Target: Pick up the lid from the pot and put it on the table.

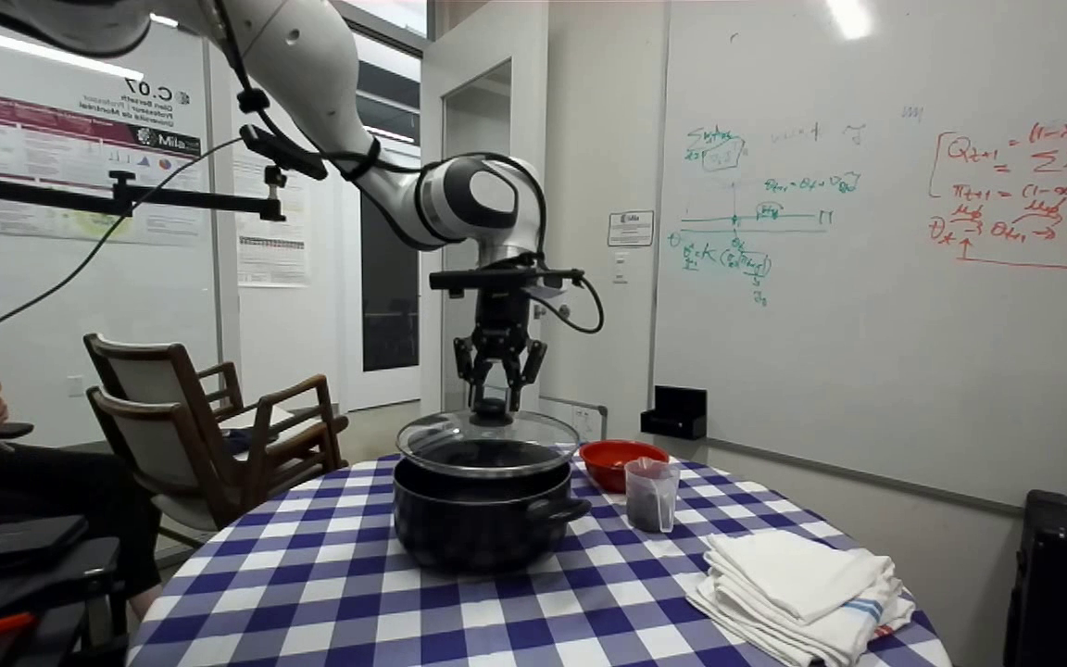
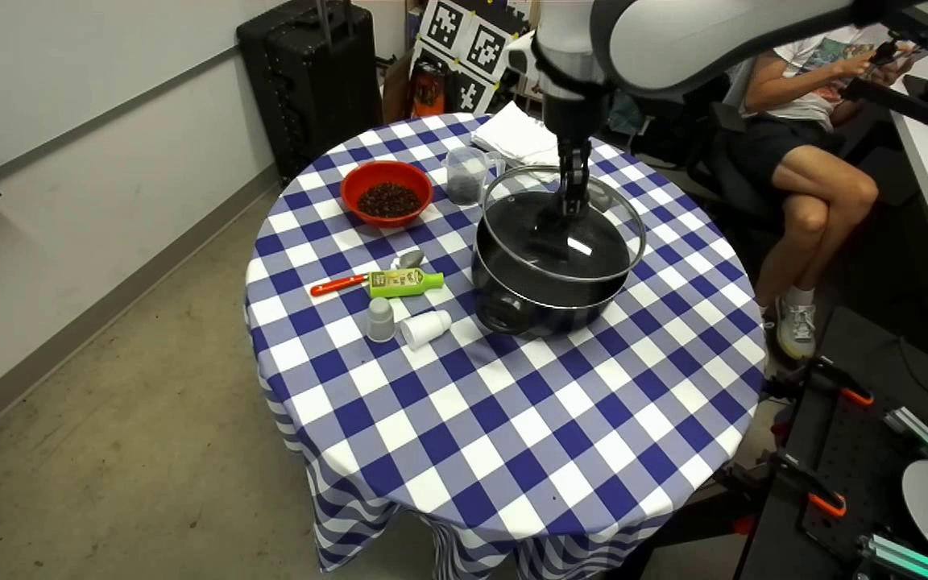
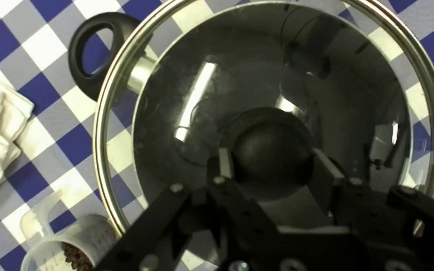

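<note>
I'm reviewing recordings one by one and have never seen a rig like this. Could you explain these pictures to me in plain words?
This machine is a single robot arm ending in a two-fingered gripper. Two pictures come from cameras outside it, looking from different places; the wrist view looks down past the gripper. The gripper is closed on the dark knob of a glass lid, holding it above a black pot. The pot sits on a table covered by a blue-and-white checked cloth, along with a red bowl, a see-through measuring jug, folded white towels, a green bottle, a red-handled utensil, a small grey container and a small white container.
</note>
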{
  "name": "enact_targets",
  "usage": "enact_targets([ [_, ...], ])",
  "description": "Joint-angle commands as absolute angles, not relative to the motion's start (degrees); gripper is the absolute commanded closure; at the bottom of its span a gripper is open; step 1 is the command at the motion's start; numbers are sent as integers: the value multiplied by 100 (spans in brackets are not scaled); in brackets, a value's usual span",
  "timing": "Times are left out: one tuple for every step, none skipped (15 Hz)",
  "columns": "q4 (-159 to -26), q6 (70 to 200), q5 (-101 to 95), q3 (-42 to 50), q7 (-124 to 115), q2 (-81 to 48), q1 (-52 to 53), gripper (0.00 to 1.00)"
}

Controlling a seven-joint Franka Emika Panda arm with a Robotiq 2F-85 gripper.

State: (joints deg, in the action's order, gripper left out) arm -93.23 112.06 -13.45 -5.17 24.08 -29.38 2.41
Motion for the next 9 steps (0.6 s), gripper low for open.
enact_targets([
  [-10202, 11139, -1147, -613, 3488, -1736, -158, 75],
  [-10372, 11121, -1083, -584, 3711, -1478, -258, 75],
  [-10490, 11023, -1049, -500, 3824, -1252, -340, 75],
  [-10557, 10896, -1040, -405, 3887, -1109, -406, 75],
  [-10603, 10772, -1012, -310, 3933, -1030, -477, 75],
  [-10673, 10692, -940, -210, 3920, -978, -553, 75],
  [-10757, 10633, -846, -106, 3929, -952, -640, 75],
  [-10800, 10572, -807, -1, 3850, -963, -700, 75],
  [-10817, 10468, -733, 94, 3859, -1010, -774, 75],
])
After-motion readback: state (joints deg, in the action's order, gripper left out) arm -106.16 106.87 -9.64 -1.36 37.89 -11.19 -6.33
